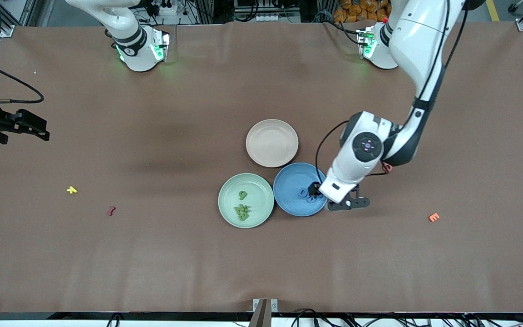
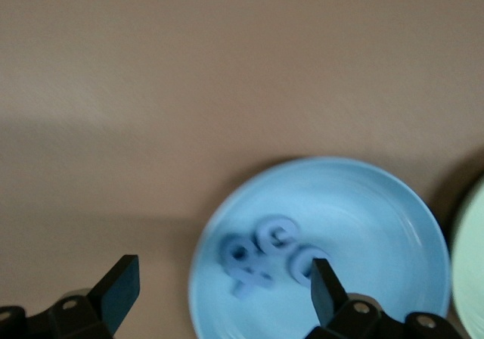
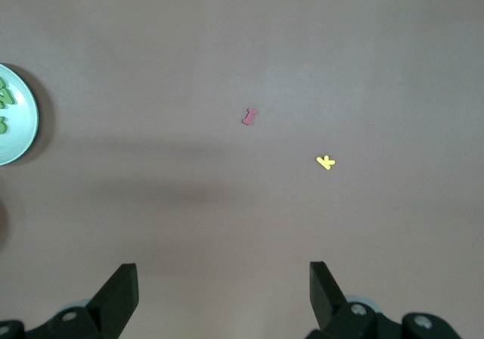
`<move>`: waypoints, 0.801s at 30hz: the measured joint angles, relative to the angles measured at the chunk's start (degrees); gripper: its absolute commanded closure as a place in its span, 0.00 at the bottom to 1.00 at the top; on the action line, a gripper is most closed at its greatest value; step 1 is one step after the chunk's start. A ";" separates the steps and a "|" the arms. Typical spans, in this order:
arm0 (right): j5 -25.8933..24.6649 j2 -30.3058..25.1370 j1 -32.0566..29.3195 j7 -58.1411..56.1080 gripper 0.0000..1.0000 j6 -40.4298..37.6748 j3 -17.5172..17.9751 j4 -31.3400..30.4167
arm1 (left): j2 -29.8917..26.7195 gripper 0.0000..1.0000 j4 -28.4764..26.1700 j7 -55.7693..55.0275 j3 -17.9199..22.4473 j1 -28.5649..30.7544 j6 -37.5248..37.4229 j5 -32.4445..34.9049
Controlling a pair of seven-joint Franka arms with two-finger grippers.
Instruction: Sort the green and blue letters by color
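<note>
Left wrist view shows the left gripper [image 2: 219, 290] wide open and empty over the blue plate [image 2: 393, 225] holding the blue letters [image 2: 268, 256], so it should move clear of the plates; the right gripper [image 3: 223, 293] waits, open.

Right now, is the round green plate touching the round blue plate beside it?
Cannot tell. In the front view the green plate and blue plate have rims that meet, with neither gap nor contact plain.
</note>
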 measured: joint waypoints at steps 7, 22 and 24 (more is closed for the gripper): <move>0.00 0.00 0.00 0.00 0.00 0.00 -0.01 -0.23 | 0.00 0.00 0.44 8.69 0.12 5.76 0.00 0.00; 0.00 0.00 0.00 0.00 0.00 -0.02 -0.02 -0.54 | 0.00 0.00 0.44 22.93 0.64 18.21 0.00 2.99; 0.00 0.00 0.00 0.00 0.00 -0.03 -0.02 -0.60 | 0.00 0.00 0.45 23.77 0.64 19.35 0.00 3.79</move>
